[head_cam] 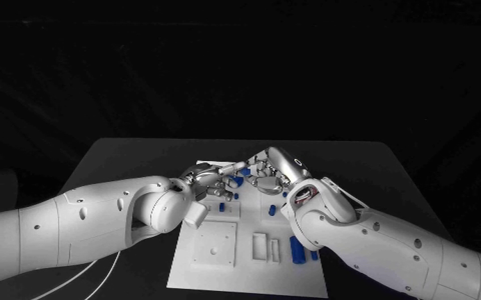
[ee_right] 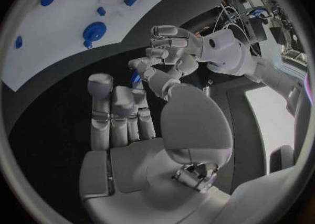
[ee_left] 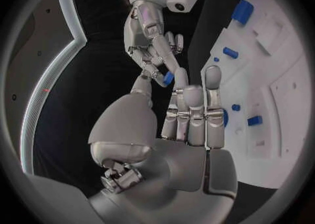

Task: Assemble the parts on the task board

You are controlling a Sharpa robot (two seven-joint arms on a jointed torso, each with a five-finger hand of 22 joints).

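We see both hands meeting above the task board (head_cam: 201, 272); the right hand (head_cam: 272, 169) alone pinches one small blue part (ee_left: 168, 78).

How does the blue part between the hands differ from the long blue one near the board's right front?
The raised part is off the task board, at the fingertips of the right hand; the long part lies flat on it, untouched. The raised part is over the far end; the long part near the front. Both are blue.
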